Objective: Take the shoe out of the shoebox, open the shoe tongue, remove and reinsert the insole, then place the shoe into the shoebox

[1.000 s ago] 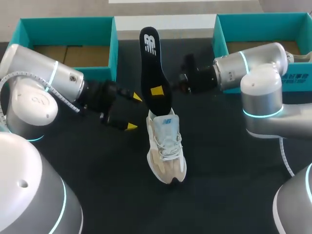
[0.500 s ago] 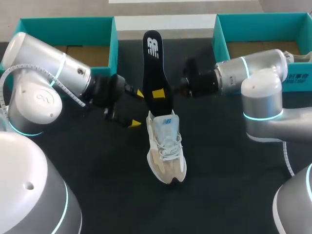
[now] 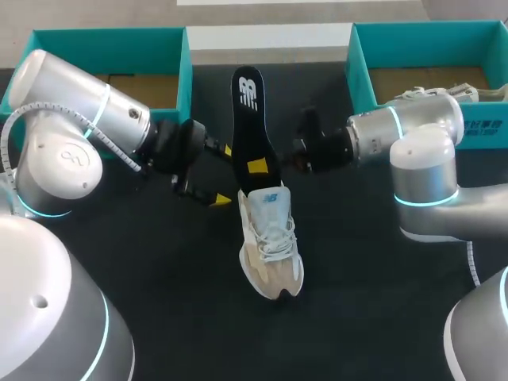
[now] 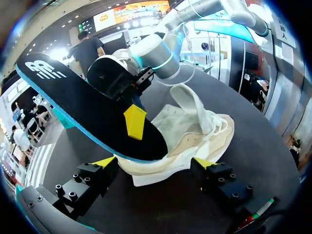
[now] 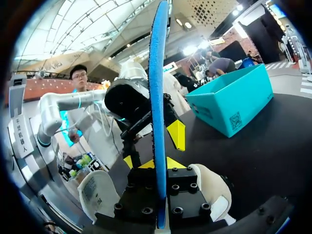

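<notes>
Left tool (image 3: 222, 175) has held nearly still over the last 1 s. The insole (image 3: 250, 119) has sunk a little, its upper end now lower over the bench (image 3: 159, 278).

Right tool (image 3: 262, 165) grips the insole across its thickness, low on its length, with 1 yellow finger showing on the black face. The right wrist view shows the insole edge-on, pinched between both fingers. Left tool stands wide, its 2 tips either side of the shoe's heel; I can't tell whether either touches.

The shoe sits on its sole mid-bench, toe toward the robot, heel away. The insole's long axis lines up nearly with the shoe's. Its lower end is at the mouth and its logo end leans up and away past the heel. So I'd judge the way in runs down and toward the toe, along that axis, and the push falls to the right arm. Left tool is the nearer one to the heel and looks best placed to brace the shoe against that push.
</notes>
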You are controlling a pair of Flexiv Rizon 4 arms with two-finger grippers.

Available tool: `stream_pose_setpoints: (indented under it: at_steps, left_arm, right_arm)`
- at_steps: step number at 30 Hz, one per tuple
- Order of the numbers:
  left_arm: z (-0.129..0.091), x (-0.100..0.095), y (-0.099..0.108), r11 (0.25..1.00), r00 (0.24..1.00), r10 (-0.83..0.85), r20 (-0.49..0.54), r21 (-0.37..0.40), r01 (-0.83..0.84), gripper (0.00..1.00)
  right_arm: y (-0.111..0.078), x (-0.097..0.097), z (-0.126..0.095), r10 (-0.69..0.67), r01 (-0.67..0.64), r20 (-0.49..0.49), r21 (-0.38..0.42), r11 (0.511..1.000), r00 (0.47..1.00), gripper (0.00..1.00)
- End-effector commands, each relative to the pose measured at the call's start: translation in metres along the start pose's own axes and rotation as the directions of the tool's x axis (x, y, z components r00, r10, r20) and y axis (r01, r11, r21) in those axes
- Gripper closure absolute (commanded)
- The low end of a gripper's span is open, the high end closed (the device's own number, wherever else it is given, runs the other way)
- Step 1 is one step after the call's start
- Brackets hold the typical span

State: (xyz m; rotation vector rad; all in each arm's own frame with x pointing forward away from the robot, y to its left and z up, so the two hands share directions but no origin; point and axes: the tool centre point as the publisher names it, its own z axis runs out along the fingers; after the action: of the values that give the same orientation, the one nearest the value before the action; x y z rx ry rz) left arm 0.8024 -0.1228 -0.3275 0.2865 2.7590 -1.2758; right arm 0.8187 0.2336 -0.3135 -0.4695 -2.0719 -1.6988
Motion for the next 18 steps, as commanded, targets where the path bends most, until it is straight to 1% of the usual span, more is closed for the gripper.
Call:
stream_pose_setpoints:
  at_steps: [1, 9, 18]
  left_arm:
    - [0.001, -0.002, 0.001, 1.0, 1.0, 0.0, -0.002, -0.001, 0.0, 0.0]
    - [0.002, -0.001, 0.002, 1.0, 1.0, -0.007, -0.002, 0.0, 0.007, 0.0]
    - [0.002, 0.0, 0.0, 1.0, 1.0, -0.008, -0.001, -0.002, 0.008, 0.0]
  right_arm:
    - [-0.014, -0.006, -0.001, 0.032, -0.032, -0.023, -0.008, 0.999, 0.999, 1.0]
    - [-0.032, -0.006, -0.001, 0.111, -0.11, -0.055, 0.016, 0.994, 0.992, 1.0]
    - [-0.053, 0.004, 0.001, 0.187, -0.185, -0.073, 0.03, 0.982, 0.98, 1.0]
